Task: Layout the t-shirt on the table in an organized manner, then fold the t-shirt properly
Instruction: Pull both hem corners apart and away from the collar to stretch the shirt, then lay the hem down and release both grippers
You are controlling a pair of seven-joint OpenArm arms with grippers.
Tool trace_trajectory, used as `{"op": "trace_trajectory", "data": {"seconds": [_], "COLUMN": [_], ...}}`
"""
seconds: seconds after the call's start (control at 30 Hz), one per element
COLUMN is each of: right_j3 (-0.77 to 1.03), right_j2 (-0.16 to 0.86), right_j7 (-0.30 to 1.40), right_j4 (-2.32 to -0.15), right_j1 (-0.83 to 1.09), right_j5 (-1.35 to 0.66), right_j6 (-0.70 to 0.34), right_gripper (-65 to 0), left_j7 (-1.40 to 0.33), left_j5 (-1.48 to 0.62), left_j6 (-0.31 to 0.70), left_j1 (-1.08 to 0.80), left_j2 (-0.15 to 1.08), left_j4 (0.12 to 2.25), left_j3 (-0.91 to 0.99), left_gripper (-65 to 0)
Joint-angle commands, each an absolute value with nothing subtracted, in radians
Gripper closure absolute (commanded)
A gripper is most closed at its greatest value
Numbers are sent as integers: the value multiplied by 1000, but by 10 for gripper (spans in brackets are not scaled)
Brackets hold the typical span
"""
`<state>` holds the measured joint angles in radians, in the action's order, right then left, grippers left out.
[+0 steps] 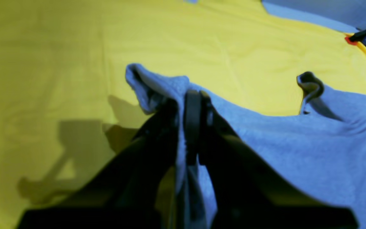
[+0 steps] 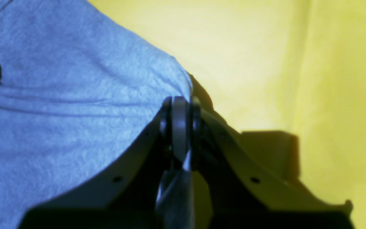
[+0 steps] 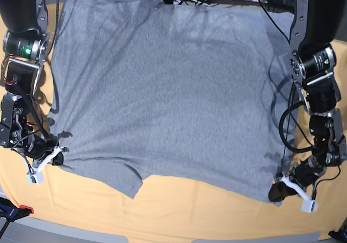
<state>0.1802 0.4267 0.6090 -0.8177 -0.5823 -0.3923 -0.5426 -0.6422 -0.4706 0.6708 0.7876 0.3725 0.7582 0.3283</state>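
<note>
both arms out wide: the left gripper [image 1: 192,122] is pinching one corner of the t-shirt [image 3: 162,91], the right gripper [image 2: 179,127] is clamped on the opposite corner. the shirt hangs stretched between them (plain side facing the base camera) over the table [image 3: 190,210].

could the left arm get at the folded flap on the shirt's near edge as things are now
Probably not yet: the left gripper is shut on a corner of the heather-grey cotton t-shirt, so it is occupied. The folded-under flap lies uncovered on the yellow-orange clothed table, nearer the right gripper.
</note>
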Motion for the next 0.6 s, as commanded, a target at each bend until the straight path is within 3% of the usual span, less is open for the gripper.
{"op": "trace_trajectory", "data": {"seconds": [0.0, 0.23, 0.57], "right_j3": [185, 185, 185], "right_j2": [452, 451, 452], "right_j7": [570, 566, 533], "right_j4": [-833, -834, -834], "right_j1": [-629, -664, -679], "right_j5": [-406, -387, -335], "right_j6": [-532, -534, -512], "right_gripper": [0, 0, 0], "left_j7": [-595, -472, -462], "left_j5": [-475, -371, -299], "left_j6": [681, 680, 523], "left_j1": [841, 875, 958], "left_j2": [385, 388, 400], "left_j4": [777, 777, 777], "left_j3": [307, 94, 13], "left_gripper": [0, 0, 0]}}
